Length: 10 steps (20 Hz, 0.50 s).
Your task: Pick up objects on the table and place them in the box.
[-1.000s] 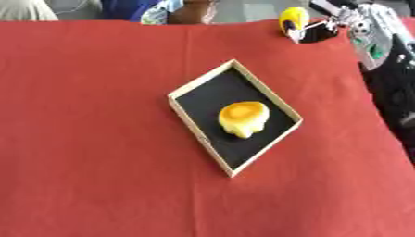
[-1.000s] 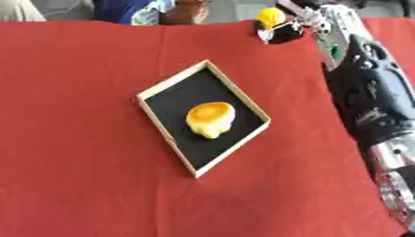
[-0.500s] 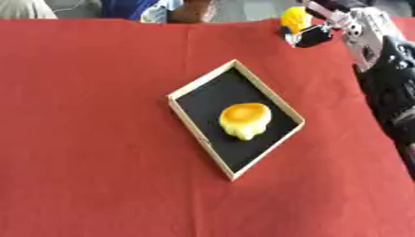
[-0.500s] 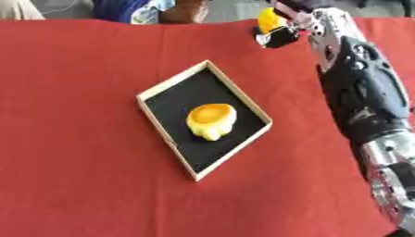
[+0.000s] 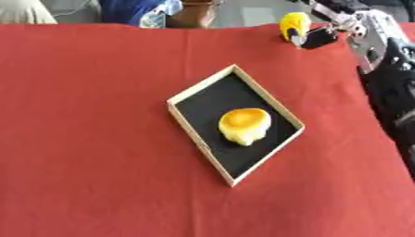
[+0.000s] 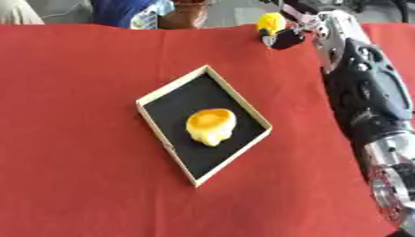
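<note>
A shallow wooden box [image 5: 189, 132] with a black floor lies diamond-wise in the middle of the red table. Inside it sits a yellow-orange rounded object [image 5: 243, 125]. At the table's far right edge my right hand [image 5: 321, 35] is open beside a small yellow object [image 5: 293, 24]. My right arm [image 6: 361, 88] runs down the right side of the views. My left hand shows in neither view.
The red cloth [image 5: 89, 139] covers the whole table. People sit beyond the far edge [image 5: 154, 10], away from the objects.
My right hand beside the yellow object has stayed near the far right edge, shifting only slightly.
</note>
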### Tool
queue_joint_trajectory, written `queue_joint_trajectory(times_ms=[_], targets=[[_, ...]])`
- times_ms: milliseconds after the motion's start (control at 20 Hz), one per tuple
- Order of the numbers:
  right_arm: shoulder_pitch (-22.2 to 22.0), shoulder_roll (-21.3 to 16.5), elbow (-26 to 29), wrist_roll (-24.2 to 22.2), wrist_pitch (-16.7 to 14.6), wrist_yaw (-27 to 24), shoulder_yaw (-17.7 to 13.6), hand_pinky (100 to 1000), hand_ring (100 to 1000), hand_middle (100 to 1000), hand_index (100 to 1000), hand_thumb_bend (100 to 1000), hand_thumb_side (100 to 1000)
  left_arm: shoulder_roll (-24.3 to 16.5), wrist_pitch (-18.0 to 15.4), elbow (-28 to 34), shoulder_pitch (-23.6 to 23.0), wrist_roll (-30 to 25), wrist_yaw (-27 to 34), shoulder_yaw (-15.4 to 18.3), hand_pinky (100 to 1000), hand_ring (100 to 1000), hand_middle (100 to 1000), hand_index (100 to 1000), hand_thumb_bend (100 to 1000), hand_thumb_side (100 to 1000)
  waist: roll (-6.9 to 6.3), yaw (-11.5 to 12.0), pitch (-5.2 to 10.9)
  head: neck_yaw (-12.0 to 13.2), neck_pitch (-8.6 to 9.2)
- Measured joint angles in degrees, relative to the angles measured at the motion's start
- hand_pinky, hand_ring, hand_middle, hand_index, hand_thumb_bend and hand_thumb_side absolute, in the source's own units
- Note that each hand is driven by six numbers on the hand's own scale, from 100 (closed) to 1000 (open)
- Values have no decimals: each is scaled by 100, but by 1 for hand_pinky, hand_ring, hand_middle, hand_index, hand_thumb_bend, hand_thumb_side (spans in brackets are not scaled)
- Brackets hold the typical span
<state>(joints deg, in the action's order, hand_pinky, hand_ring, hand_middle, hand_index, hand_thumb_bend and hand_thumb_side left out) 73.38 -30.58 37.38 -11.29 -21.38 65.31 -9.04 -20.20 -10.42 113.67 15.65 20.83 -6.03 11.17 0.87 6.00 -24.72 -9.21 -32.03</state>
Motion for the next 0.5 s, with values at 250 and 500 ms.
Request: queue_joint_trajectory(times_ms=[250,500], targets=[[0,-53,-79,-22,25,99,-11,917,1000,919,982,146,230,-1,1,0,0,3,-1,1,885,845,665,789,100,676,-3,-3,-4,1,16],[0,-54,-144,25,131,152,-65,918,1000,920,982,144,233,-1,2,0,0,3,-1,1,886,845,664,788,100,677,-3,10,-49,-7,42]])
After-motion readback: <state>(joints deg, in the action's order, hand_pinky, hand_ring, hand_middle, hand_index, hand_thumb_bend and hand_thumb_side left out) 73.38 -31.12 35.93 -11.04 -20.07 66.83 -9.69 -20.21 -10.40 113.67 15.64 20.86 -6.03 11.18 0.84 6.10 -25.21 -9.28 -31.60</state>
